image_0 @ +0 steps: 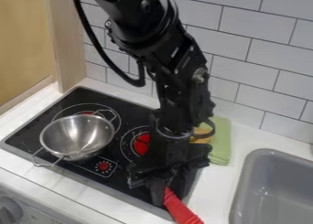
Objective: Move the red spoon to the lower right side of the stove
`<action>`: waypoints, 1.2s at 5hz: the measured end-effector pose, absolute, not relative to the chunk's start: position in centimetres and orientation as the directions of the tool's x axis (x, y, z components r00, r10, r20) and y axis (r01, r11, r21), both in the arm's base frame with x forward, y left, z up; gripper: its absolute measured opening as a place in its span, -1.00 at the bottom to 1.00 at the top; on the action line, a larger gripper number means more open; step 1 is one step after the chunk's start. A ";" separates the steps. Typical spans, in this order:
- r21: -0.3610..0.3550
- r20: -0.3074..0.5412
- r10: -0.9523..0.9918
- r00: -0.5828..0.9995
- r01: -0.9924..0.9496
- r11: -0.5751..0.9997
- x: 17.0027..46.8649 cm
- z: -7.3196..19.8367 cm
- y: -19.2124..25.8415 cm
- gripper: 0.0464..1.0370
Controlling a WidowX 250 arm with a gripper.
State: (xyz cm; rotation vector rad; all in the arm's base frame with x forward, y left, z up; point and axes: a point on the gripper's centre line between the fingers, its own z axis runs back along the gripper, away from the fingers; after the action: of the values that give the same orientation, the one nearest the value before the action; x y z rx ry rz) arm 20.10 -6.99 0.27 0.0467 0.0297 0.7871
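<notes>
Red ribbed-handled spoon [178, 208] by black glass stove's [136, 112] lower right corner, upper end at black robot gripper [168, 192], long axis slanting down-right from it; cannot tell if claw's clamped or apart

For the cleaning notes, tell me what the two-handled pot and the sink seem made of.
The pot looks like stainless steel: silvery, with soft bright reflections. The sink is matte, even grey, without mirror-like glints; that suggests plastic, though coated metal is possible.

Bowl [76, 135] blocking stove [129, 109], gap beside sink [242, 184]
</notes>
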 end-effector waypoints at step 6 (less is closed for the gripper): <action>0.130 -0.154 0.107 0.982 -0.087 0.988 23.9 7.3 -4.3 0.92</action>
State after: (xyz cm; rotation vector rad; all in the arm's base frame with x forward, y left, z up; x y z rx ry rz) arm 23.95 -4.28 7.31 0.1236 0.1614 0.0981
